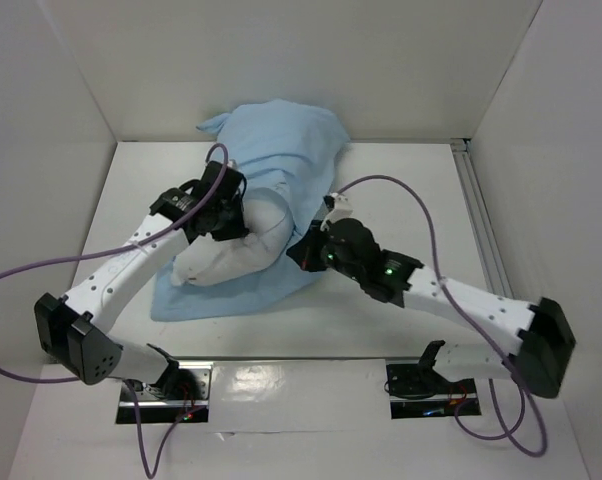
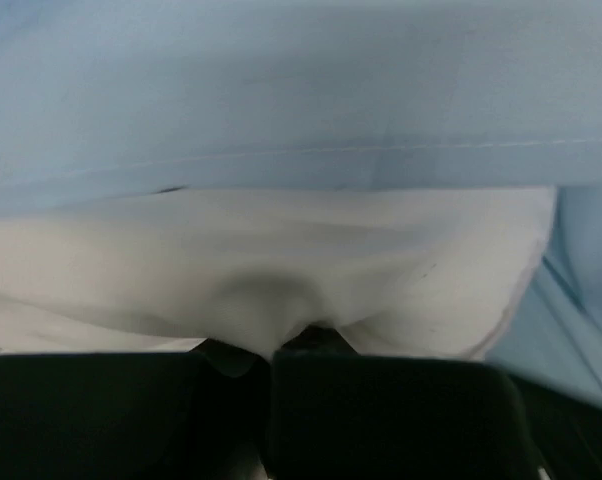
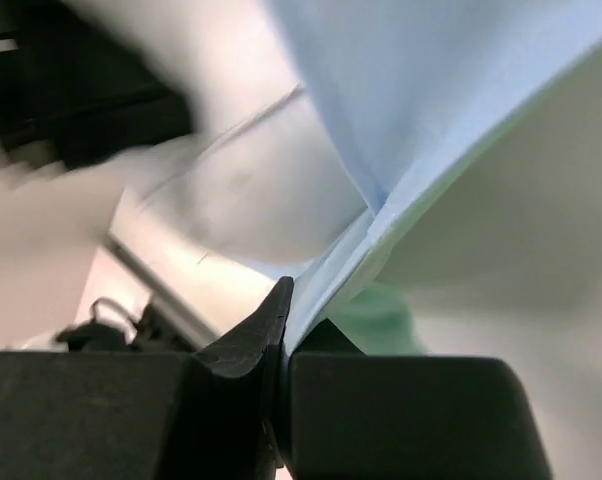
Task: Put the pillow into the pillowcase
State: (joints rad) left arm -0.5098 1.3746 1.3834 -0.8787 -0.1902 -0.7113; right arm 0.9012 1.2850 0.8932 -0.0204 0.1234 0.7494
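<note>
From above, the pillow (image 1: 221, 260) lay centrally, its far half inside the pillowcase (image 1: 281, 135). At the left wrist, my left gripper (image 2: 271, 352) was clenched on pillow cloth; I judged it should push far, low and straight. At the right wrist, my right gripper (image 3: 284, 332) pinched the pillowcase hem; it should pull near, holding the mouth taut.

- The pillow's (image 1: 221, 258) far end is hidden inside the pillowcase (image 1: 281, 140).
- From my right wrist, my left arm (image 3: 81, 100) is a dark blur, cut off by the edge.
</note>
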